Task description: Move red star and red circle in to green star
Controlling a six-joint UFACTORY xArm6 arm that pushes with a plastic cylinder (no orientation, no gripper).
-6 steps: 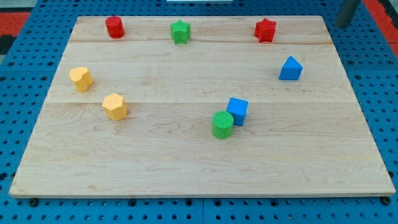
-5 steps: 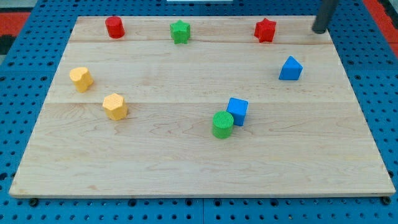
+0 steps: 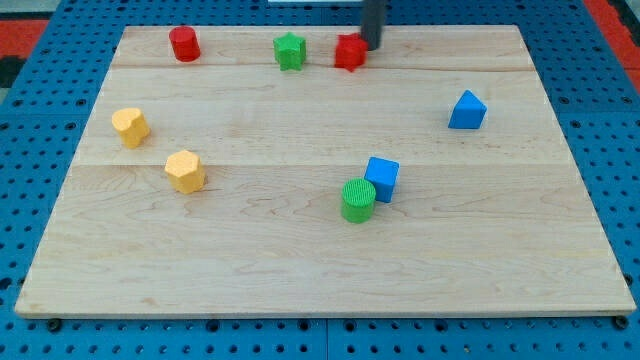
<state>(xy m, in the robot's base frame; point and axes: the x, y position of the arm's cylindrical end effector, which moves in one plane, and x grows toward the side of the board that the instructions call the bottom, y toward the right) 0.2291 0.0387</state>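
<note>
The green star (image 3: 290, 51) sits near the board's top edge, left of the middle. The red star (image 3: 350, 52) stands a short gap to its right, apart from it. My tip (image 3: 371, 46) rests against the red star's right side. The red circle (image 3: 184, 44) stands at the top left, well to the left of the green star.
Two yellow blocks (image 3: 131, 127) (image 3: 185, 171) lie at the left. A green cylinder (image 3: 358, 200) touches a blue cube (image 3: 381, 179) below the middle. A blue block (image 3: 467, 111) sits at the right. The wooden board (image 3: 300, 270) lies on a blue pegboard.
My tip has swept left along the top edge from the right corner. It has pushed the red star left, much closer to the green star.
</note>
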